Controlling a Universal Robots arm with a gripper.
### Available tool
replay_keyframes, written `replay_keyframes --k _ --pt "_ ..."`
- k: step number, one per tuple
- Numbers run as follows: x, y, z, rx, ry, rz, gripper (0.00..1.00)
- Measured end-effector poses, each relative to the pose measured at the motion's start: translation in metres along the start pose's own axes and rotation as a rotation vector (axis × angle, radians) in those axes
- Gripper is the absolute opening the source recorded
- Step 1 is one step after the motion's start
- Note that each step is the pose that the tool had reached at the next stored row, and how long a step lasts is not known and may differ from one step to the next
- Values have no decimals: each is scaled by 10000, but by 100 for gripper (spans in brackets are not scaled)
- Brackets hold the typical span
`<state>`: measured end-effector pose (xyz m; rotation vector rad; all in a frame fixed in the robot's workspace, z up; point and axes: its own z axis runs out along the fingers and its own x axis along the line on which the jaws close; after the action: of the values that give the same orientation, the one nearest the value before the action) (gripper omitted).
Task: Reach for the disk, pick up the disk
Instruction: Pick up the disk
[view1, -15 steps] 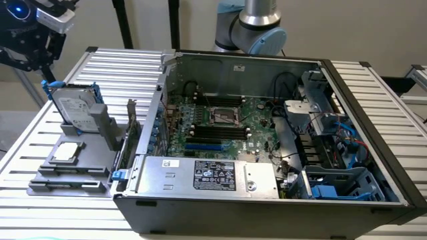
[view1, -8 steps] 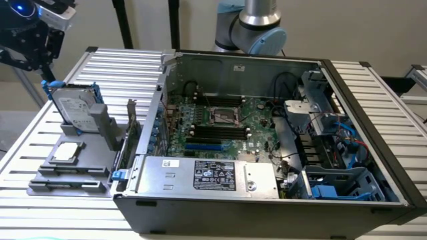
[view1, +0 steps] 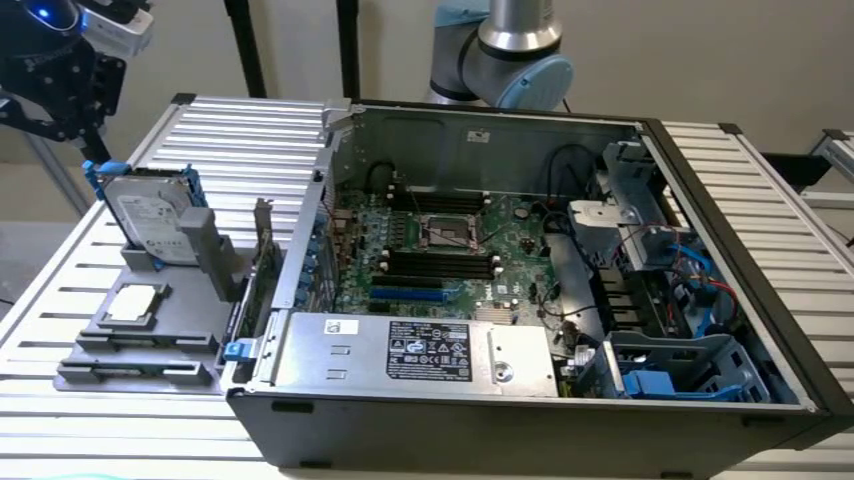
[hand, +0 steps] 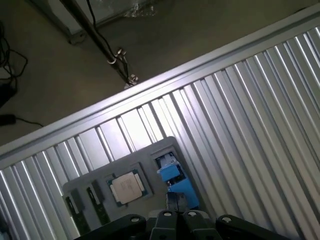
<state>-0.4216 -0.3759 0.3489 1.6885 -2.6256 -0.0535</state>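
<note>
Black gripper (view1: 70, 100): hangs high at the exterior view's far left, above the disk and apart from it; in the wrist view its fingers (hand: 166, 220) lie drawn together at the tips, with nothing between them
Silver-grey disk (view1: 150, 215): stands on edge, leaning back, in a slot of the grey holder; white label towards the onlooker, blue rails (view1: 191, 185) up both long sides; from the wrist camera its blue upper end (hand: 175, 181) sits just ahead of the gripper
Grey holder (view1: 174, 330): rests on the slatted table (view1: 254, 130), close beside the outer wall of the computer case
Chip (view1: 134, 303): small, square, flat in a recess of the holder, in front of the disk; not the target
Computer case (view1: 534, 425): open, to the right; motherboard (view1: 441, 240) and labelled grey box (view1: 427, 350) inside; no part in this step
Step in hand: the reach, judged hardly begun
Doing it well: spread the jaws wider than the disk is thick before descending; square them to its two flat faces; follow its lean; take the upper end midway between the rails; lift along the slot so the holder is not dragged
</note>
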Motion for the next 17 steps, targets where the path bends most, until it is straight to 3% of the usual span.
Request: replay_keyframes --k 17 --pt "-13 6 -11 -11 31 -1526 11"
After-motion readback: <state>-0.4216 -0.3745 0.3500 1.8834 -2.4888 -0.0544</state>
